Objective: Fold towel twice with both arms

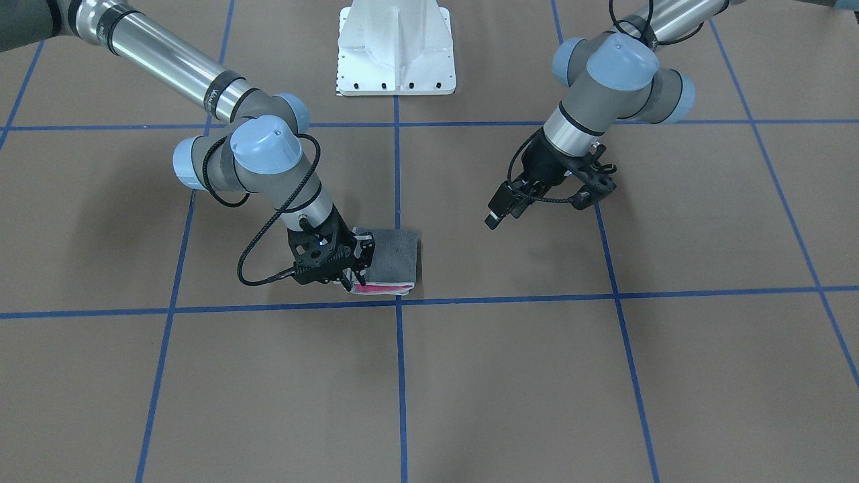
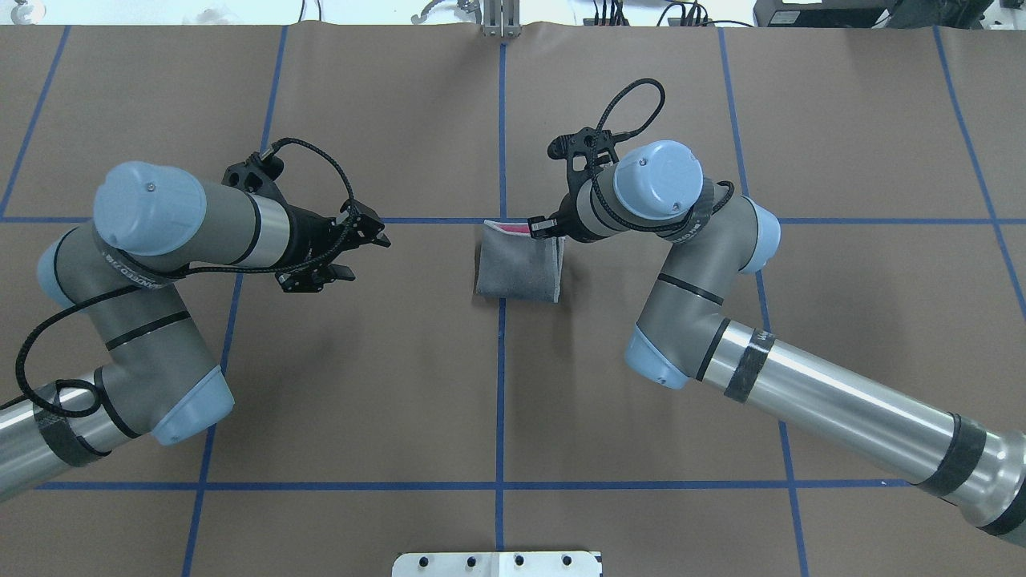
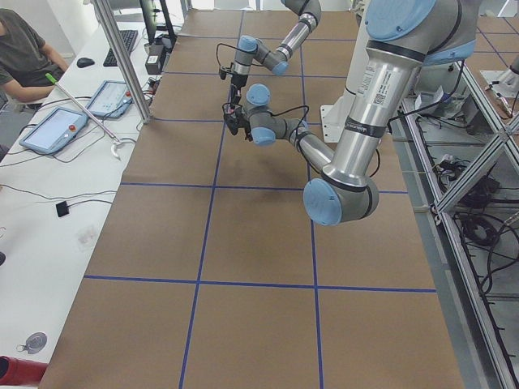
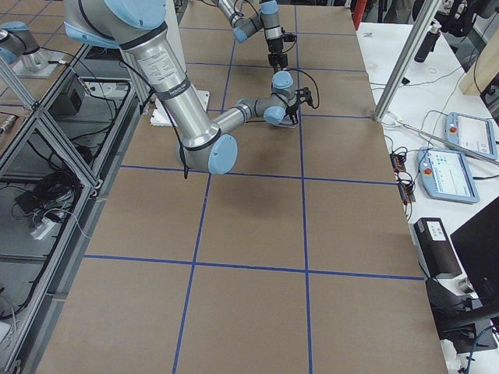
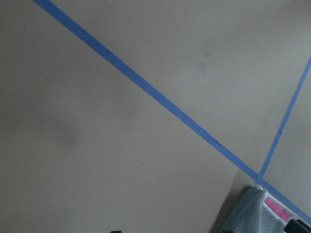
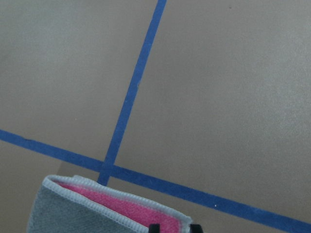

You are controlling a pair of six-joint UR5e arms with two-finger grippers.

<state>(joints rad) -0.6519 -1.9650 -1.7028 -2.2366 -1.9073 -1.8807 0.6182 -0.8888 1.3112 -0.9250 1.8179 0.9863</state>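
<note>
The towel (image 1: 396, 258) (image 2: 519, 268) lies folded near the table's middle, dark grey face up, with a pink strip and pale border showing at its edge farthest from the robot. My right gripper (image 1: 350, 278) is down at that far right corner (image 2: 539, 227). In the right wrist view its fingertips (image 6: 154, 227) stand close together around the pink corner (image 6: 121, 206), not yet shut on it. My left gripper (image 2: 369, 256) hangs open and empty well left of the towel (image 1: 503, 211). The left wrist view shows only the towel's corner (image 5: 252, 213).
Blue tape lines (image 2: 502, 361) cross the brown table cover in a grid. The white pedestal base (image 1: 396, 54) stands at the robot's edge. A side table with tablets (image 3: 53, 130) and a seated person (image 3: 24, 49) lie past the far edge.
</note>
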